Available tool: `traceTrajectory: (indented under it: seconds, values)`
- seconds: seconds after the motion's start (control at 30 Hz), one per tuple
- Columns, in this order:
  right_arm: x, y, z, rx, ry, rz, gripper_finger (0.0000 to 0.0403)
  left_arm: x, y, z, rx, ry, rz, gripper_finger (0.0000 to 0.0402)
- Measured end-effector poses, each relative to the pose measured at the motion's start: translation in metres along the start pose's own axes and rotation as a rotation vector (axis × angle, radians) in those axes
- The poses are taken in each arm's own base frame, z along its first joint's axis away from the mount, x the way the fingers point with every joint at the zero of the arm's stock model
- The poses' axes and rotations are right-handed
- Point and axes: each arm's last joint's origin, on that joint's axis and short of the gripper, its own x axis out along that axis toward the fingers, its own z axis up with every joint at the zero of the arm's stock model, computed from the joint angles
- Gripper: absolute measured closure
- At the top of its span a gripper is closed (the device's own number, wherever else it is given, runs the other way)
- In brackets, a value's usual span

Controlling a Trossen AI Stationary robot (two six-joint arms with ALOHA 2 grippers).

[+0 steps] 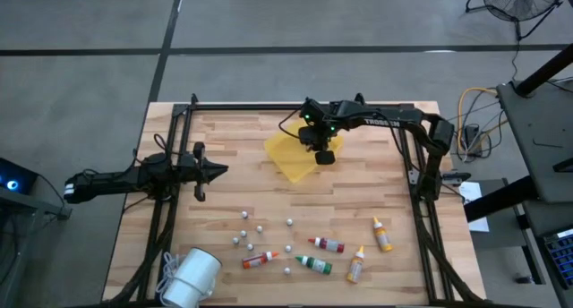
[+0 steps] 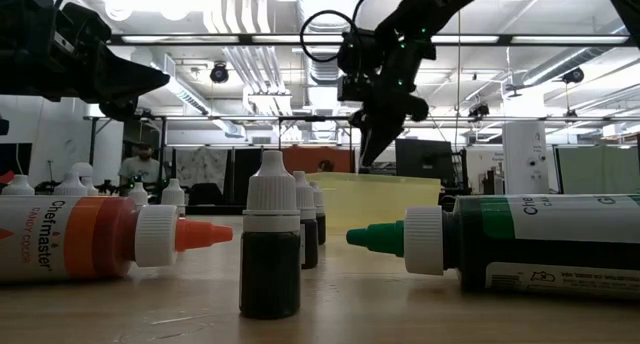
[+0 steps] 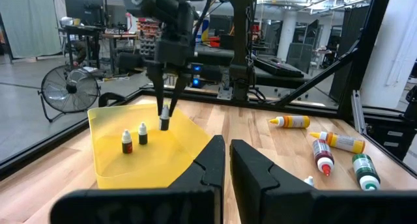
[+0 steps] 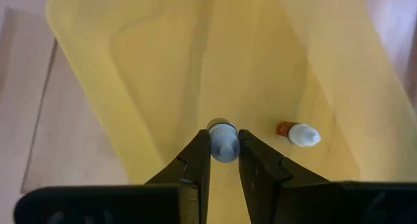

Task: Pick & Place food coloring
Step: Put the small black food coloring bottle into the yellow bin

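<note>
Five food coloring bottles with coloured caps lie on their sides near the table's near edge: red, green, orange-capped and two yellow. My right gripper hangs over the yellow tray, shut on a tiny dark bottle with a white cap. Two more such bottles stand inside the tray. My left gripper waits shut above the table's left side, touching nothing. My right gripper pinches the tiny bottle at its white cap between the two fingers, coming from above and pointing down. The bottle hangs upright below the fingertips, lifted clear over the tray's floor.
Several more tiny white-capped bottles stand on the wood between the tray and the lying coloured bottles. A white cylinder lies at the near left corner. The arms' black frame rails run along both sides. Bare wood lies right of the tray.
</note>
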Motion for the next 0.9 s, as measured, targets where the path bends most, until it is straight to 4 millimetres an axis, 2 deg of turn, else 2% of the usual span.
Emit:
traceTrajectory:
  seconds: [0.33, 0.7, 0.9]
  values:
    - [0.012, 0.002, -0.008, 0.022, -0.003, -0.003, 0.0348, 0.000, 0.000, 0.000, 0.000, 0.000, 0.001, 0.0402]
    - [-0.007, -0.011, 0.002, 0.202, -0.032, -0.027, 0.0348, 0.000, 0.000, 0.000, 0.000, 0.000, 0.001, 0.0402]
    - [-0.005, -0.016, 0.009, 0.238, 0.041, 0.011, 0.0348, 0.000, 0.000, 0.000, 0.000, 0.000, 0.001, 0.0402]
